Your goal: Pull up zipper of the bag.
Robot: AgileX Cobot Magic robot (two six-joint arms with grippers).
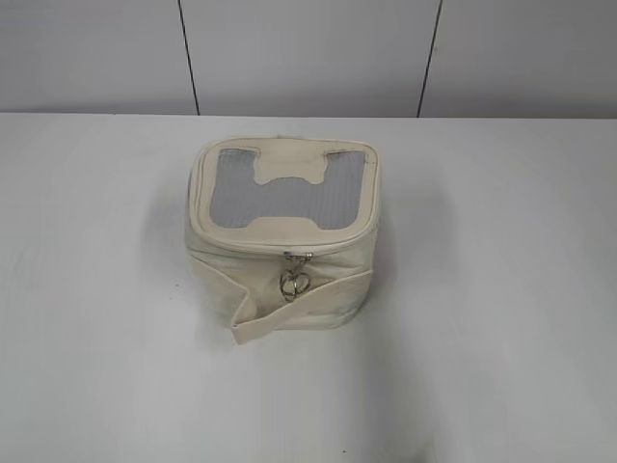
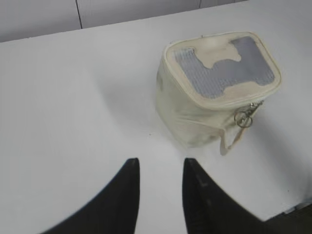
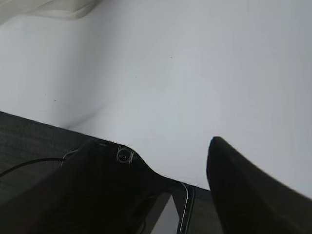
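Note:
The cream boxy bag (image 1: pixel 270 260) stands upright at the table's middle, its grey mesh lid panel (image 1: pixel 231 193) facing up. The zipper track (image 1: pixel 241 243) runs round the lid rim. Its silver slider (image 1: pixel 297 257) sits at the front middle, and the ring pull (image 1: pixel 294 284) dangles below it. The loose strap band (image 1: pixel 308 307) hangs across the front. In the left wrist view the bag (image 2: pixel 195 112) is ahead and to the right of my open, empty left gripper (image 2: pixel 161 161). My right gripper (image 3: pixel 156 144) is open and empty at the table's near edge. Neither gripper shows in the exterior view.
The white table (image 1: pixel 501 318) stretches round the bag, with grey wall panels (image 1: pixel 308 48) behind it. In the right wrist view the table's near edge (image 3: pixel 29 122) gives way to a dark surface with a thin cable (image 3: pixel 29 163). A cream fabric edge (image 3: pixel 48 7) shows at top left.

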